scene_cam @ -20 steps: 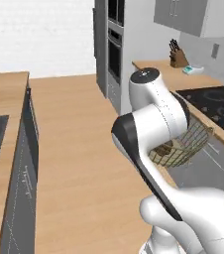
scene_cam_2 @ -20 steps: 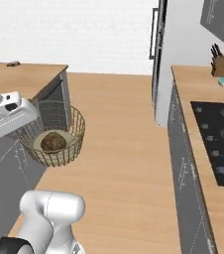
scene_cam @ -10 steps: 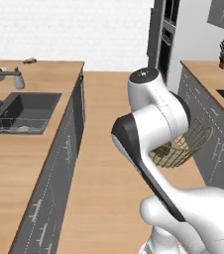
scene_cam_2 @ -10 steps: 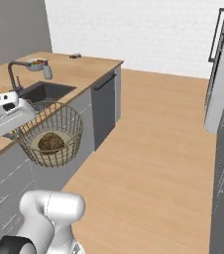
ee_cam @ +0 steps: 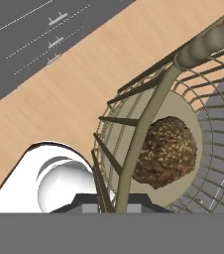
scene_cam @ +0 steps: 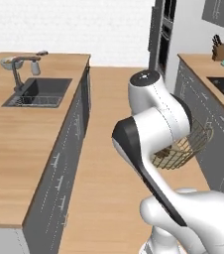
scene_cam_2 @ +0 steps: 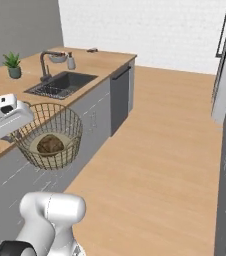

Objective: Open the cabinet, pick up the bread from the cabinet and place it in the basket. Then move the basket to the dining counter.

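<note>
We list a round, bowl-shaped basket of thin tan-gold wire mesh with a flat beige bottom (scene_cam_2: pixel 49 136), held off the floor at the end of the white arm. In the right base view it hangs just in front of the grey side of the long island bench with the light wooden top (scene_cam_2: pixel 105 62), clear of that top. In the left base view the basket (scene_cam: pixel 186 149) shows partly behind the white arm, over the wooden floor (scene_cam: pixel 109 149) of the aisle.

We list a small dark brown lumpy roll of bread (scene_cam_2: pixel 50 144), lying on the beige bottom of the basket. The hand view shows the roll (ee_cam: pixel 166 151) near the middle of that bottom, seen through the open top.

We list the end effector (ee_cam: pixel 113 206), closed down on the basket's wall just under its thick rim; the wire runs up between the two dark tips in the hand view. We see its white housing at the basket's rim in the right base view.

On the island bench we list a built-in dark sink (scene_cam_2: pixel 62 83) with a dark curved faucet (scene_cam_2: pixel 46 65), and a small green plant in a grey-blue pot (scene_cam_2: pixel 13 66) near the far left edge.
</note>
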Robot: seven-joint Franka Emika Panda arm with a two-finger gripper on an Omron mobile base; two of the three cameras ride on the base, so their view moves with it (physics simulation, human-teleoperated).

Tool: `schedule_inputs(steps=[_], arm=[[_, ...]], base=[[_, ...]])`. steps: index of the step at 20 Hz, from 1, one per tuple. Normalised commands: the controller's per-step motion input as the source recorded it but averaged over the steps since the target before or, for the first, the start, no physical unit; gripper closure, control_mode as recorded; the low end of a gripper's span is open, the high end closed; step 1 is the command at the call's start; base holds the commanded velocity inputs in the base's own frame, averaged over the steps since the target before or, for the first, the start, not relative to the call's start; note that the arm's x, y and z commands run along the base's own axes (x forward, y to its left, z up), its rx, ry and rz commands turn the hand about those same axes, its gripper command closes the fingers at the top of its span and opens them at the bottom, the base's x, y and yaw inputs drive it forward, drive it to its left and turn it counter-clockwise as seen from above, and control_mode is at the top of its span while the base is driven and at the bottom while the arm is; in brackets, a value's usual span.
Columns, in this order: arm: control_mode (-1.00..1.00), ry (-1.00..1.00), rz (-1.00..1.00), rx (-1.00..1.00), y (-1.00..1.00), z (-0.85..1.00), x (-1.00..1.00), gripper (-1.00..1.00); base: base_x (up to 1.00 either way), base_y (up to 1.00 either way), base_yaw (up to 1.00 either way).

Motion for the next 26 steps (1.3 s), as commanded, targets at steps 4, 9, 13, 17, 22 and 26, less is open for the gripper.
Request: schedule_inputs(steps=[4, 9, 13, 17, 22, 26], arm=[[1.00, 0.00, 0.00, 0.00, 0.00, 0.00, 0.00, 1.00], [1.00, 0.00, 0.00, 0.00, 0.00, 0.00, 0.00, 1.00], [1.00, 0.00, 0.00, 0.00, 0.00, 0.00, 0.00, 1.00], [1.00, 0.00, 0.00, 0.00, 0.00, 0.00, 0.00, 1.00], [1.00, 0.00, 0.00, 0.00, 0.00, 0.00, 0.00, 1.00], [1.00, 0.00, 0.00, 0.00, 0.00, 0.00, 0.00, 1.00]], base=[[-1.00, 0.65, 0.00], [-0.07, 1.00, -0.11], [0.02, 1.00, -0.12], [-0.55, 1.00, -0.09], [-0.23, 1.00, -0.08], [0.00, 1.00, -0.07]])
